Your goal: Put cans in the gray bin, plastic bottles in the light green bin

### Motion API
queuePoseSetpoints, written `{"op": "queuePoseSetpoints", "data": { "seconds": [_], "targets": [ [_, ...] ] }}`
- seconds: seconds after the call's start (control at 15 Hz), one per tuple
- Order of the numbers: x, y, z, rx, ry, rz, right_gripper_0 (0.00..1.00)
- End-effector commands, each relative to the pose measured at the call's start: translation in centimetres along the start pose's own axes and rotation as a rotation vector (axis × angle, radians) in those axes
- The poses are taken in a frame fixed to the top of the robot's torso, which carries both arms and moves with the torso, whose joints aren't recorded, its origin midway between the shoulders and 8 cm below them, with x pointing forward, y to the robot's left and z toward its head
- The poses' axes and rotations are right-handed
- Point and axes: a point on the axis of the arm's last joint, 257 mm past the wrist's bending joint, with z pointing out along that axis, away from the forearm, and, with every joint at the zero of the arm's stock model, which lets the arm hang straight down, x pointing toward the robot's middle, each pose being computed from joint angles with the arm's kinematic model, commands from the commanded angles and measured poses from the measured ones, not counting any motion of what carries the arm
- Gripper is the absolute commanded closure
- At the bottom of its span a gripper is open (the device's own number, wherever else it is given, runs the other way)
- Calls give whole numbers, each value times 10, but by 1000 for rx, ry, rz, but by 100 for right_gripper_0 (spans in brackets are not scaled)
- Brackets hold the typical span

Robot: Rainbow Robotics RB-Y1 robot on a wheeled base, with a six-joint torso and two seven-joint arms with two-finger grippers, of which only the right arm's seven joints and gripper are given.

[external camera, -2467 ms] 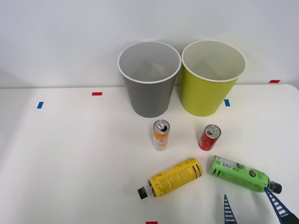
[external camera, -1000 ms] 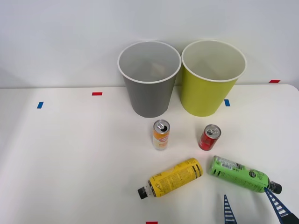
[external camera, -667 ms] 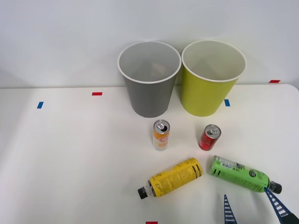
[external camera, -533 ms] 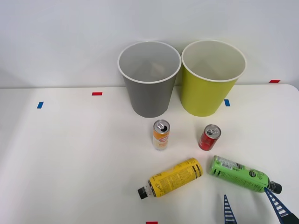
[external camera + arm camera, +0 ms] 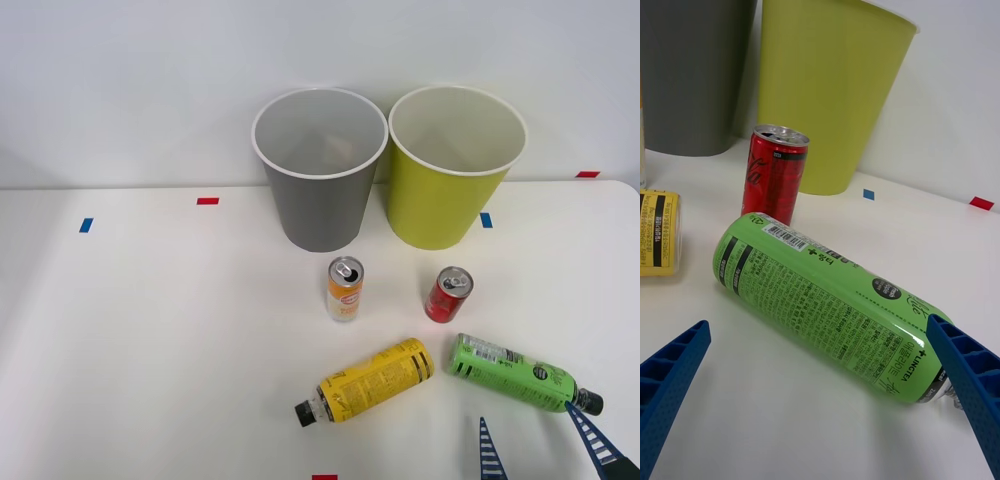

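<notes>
This looks like a robot test lab rather than anyone's home: a plain white worktop point(image 5: 150, 330) set against a bare white wall point(image 5: 130, 80), with small red tape marks point(image 5: 207, 201) and blue tape marks point(image 5: 86, 225) stuck on its surface as position markers.

White table point(image 5: 150, 330), plain pale wall point(image 5: 130, 80), red and blue tape marks point(image 5: 207, 201)

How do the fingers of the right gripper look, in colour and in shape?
The right gripper has two bright blue fingers. Each finger is long and narrow, tapers toward its tip, and carries a row of ribs behind a smooth, straight inner edge.
</notes>
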Motion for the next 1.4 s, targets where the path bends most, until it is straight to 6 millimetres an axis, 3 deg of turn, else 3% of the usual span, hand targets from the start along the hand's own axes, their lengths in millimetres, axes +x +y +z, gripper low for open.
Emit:
{"op": "queuePoseSetpoints", "data": {
  "seconds": [0.07, 0.73, 0.8, 0.87, 1.13, 1.4],
  "targets": [
    [0, 0, 0, 0, 0, 0, 0],
    [0, 0, 0, 0, 0, 0, 0],
    [15, 5, -5, -9, 41, 3, 0],
    [16, 7, -6, -9, 39, 7, 0],
    [-13, 3, -3, -79, -27, -67, 0],
    [-26, -11, 12, -234, 30, -201, 0]
  ]
}}
